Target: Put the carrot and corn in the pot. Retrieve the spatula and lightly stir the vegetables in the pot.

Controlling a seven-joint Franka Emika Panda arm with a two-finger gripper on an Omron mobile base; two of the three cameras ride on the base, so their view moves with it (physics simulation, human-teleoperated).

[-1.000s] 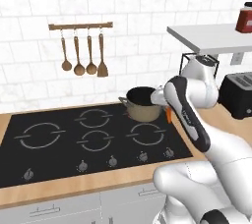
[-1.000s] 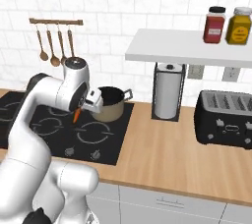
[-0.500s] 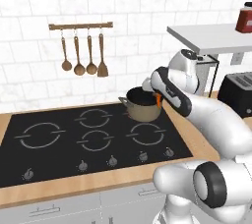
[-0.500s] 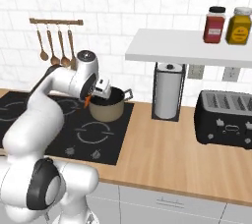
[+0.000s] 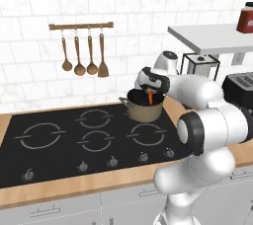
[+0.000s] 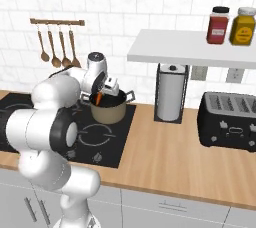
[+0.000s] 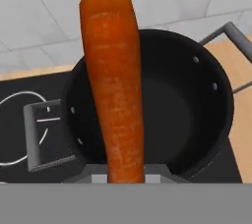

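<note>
White wall tiles are seen behind the pot [image 5: 145,109], over which the carrot [image 5: 150,96] is pinched by the pincer [image 5: 149,91]. From the hand, the pot's inside [image 7: 187,120] is bare; released off-centre, the carrot could strike the rim.

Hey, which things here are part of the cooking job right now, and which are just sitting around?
Part of the job:
carrot, held over the pot
pot, on the stove, nothing seen inside
gripper

Just sitting around:
wooden spoons on the wall rail
toaster
paper towel roll
two jars on the shelf
</note>
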